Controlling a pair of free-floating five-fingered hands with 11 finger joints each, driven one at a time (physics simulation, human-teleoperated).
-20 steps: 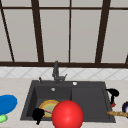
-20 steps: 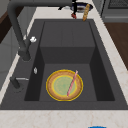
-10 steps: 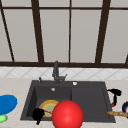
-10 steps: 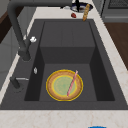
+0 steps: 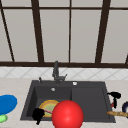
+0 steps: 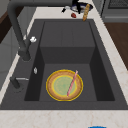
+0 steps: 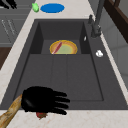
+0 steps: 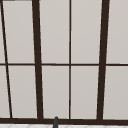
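Right hand (image 7: 41, 101), lower left in the right side view, hovers released with fingers spread over a small red fruit (image 7: 40, 115) beside a bread stick (image 7: 10, 112); the fruit is likely light and soft, best pinched across its sides.

Red ball (image 5: 67, 114) hides plate (image 5: 48, 106) edge, baguette (image 7: 8, 112) cut off
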